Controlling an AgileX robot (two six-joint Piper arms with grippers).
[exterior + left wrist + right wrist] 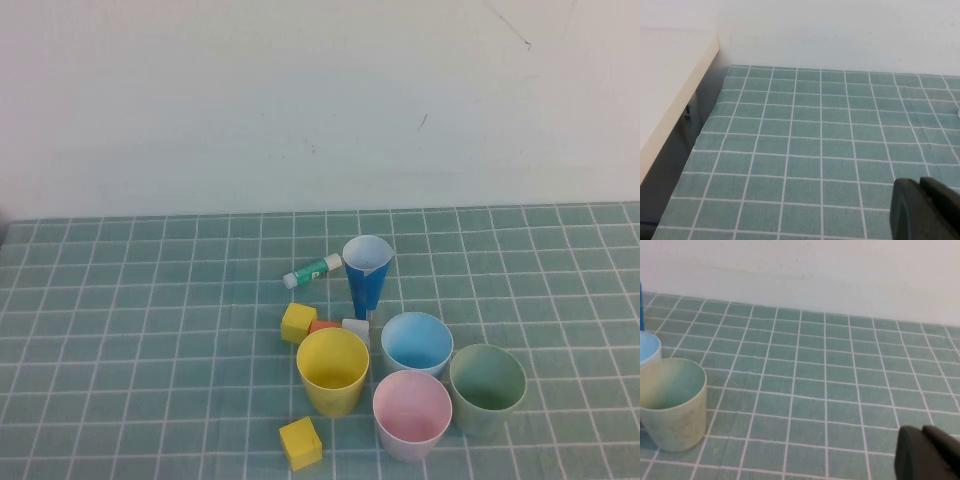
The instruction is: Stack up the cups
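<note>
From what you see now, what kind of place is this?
Probably a robot test bench, not a home: a green checked tablecloth against a bare white wall, with plastic cups, toy blocks and a glue stick laid out. Both grippers are shut, parked outside the high view.

Four cups clustered right of centre on the table (120, 330).

Cup (333, 371) front left, cup (412, 414) front centre, cup (487, 389) right, cup (416, 343) behind; cone cup (366, 275) further back, tube (312, 270) to its left. Left gripper (927, 210) and right gripper (930, 455) hang closed, apart from everything.

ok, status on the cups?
Left gripper, right gripper shut, parked off the cups. Yellow cup, pink cup, blue cup, green cup unstacked. Blocks crowd yellow.
</note>
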